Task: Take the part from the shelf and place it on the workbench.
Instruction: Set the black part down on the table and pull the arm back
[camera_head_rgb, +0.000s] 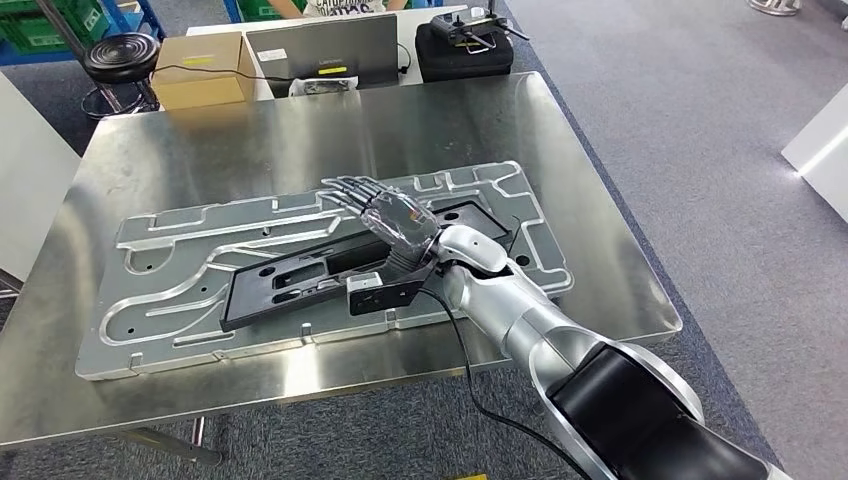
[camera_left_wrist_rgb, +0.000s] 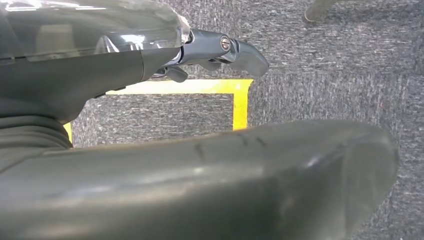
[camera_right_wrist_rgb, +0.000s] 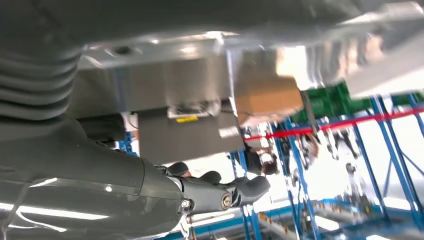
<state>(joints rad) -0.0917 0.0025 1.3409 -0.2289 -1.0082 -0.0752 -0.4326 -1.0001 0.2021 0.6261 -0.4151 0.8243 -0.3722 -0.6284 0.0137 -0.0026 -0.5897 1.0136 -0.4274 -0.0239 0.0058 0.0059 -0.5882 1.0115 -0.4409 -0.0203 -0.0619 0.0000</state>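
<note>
- On the steel counter (camera_head_rgb: 600, 250) lies the silver part (camera_head_rgb: 180, 300), a black plate (camera_head_rgb: 300, 285) on top.
- At the plate's three o'clock end, the right hand (camera_head_rgb: 385, 215) hovers, fingers spread, grasping nothing.
- Placing looks done; next, withdraw.
- Left hand (camera_left_wrist_rgb: 220, 50) hangs over the floor; grasp unclear.

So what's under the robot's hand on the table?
Under the right hand lies a long black part, resting on a big silver plate on the workbench. The bit of the black part beneath the palm is hidden.
</note>
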